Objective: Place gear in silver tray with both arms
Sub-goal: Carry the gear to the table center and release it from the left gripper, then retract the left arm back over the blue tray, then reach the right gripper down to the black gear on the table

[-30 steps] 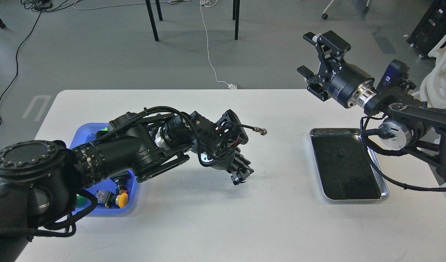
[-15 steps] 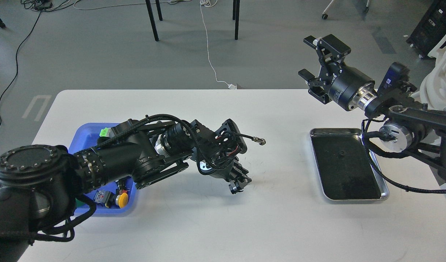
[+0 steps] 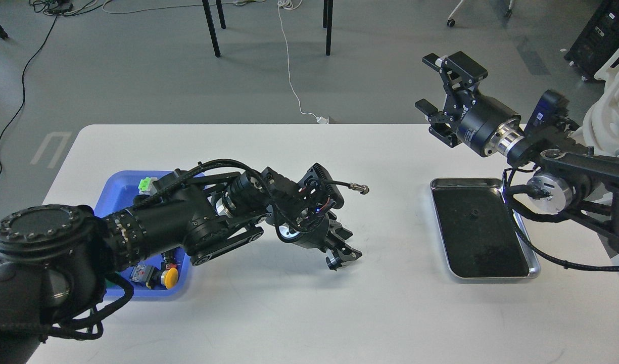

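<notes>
My left gripper point(image 3: 342, 252) hangs low over the middle of the white table, pointing down and to the right. Its jaws are open just above the tabletop. The silver tray point(image 3: 534, 263), shiny-rimmed with a black inner surface, lies at the right of the table and holds nothing large. My right gripper point(image 3: 427, 83) is open and empty, raised above the table's far edge, up and to the left of the silver tray.
A blue plastic tray point(image 3: 118, 186) at the left holds several small parts, among them a yellow button point(image 3: 169, 277) and a green piece point(image 3: 145, 183); my left arm covers much of it. Chair legs and cables lie on the floor beyond the table.
My left gripper dipped slightly, shifted a little to the right and turned at the wrist, its jaws opening. My right gripper drifted slightly right and stayed open.
</notes>
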Motion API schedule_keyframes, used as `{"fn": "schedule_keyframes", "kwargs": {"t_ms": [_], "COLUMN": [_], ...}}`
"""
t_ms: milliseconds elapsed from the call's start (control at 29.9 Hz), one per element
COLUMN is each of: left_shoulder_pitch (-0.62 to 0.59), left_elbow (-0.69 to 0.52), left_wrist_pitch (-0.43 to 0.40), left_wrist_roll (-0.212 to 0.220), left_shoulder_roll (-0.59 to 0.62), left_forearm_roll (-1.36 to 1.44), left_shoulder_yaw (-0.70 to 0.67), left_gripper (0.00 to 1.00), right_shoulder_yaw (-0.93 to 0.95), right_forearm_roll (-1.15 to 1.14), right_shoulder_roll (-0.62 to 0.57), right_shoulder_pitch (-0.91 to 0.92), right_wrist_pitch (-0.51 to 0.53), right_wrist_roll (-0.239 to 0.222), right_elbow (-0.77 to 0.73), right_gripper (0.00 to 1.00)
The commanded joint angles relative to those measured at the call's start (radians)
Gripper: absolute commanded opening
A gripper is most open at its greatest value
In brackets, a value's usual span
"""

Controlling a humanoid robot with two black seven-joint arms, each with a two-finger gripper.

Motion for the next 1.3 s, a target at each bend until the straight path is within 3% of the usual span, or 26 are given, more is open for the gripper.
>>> {"fn": "schedule_keyframes", "kwargs": {"t_ms": [0,200,468,635,769,969,1203,1270], "left_shoulder_pitch": [-0.021,0.020,0.321,0.584,0.681,0.726,0.726,0.726], "left_elbow": [-0.037,-0.051,-0.170,-0.227,-0.229,-0.224,-0.226,-0.229], "left_wrist_pitch": [0.009,0.078,0.118,0.116,0.118,0.067,0.063,0.063], "left_wrist_roll": [0.000,0.000,0.000,0.000,0.000,0.000,0.000,0.000], "left_shoulder_roll": [0.000,0.138,0.385,0.376,0.365,0.402,0.390,0.390], "left_forearm_roll": [-0.079,-0.455,-1.196,-1.298,-1.301,-1.481,-1.545,-1.545], "left_shoulder_yaw": [-0.023,-0.178,-0.352,-0.708,-0.825,-0.859,-0.911,-0.912], "left_gripper": [0.95,0.97,0.97,0.98,0.98,0.98,0.98,0.98], "right_shoulder_yaw": [0.000,0.012,0.014,0.005,-0.020,-0.312,-0.690,-0.782], "right_forearm_roll": [0.000,0.000,-0.060,-0.302,-0.527,-0.817,-0.931,-0.980], "right_shoulder_roll": [-0.012,-0.058,-0.095,-0.084,-0.084,-0.047,0.184,0.262], "right_shoulder_pitch": [-0.001,-0.037,-0.148,-0.196,-0.182,0.074,0.376,0.432], "right_wrist_pitch": [0.002,0.010,0.014,0.014,0.014,0.014,-0.010,-0.070], "right_wrist_roll": [0.000,0.000,0.000,0.000,0.000,0.000,0.000,0.000], "right_elbow": [0.002,0.011,0.024,0.025,0.050,0.051,0.042,0.042], "right_gripper": [0.97,0.97,0.98,0.98,0.98,0.98,0.98,0.98]}}
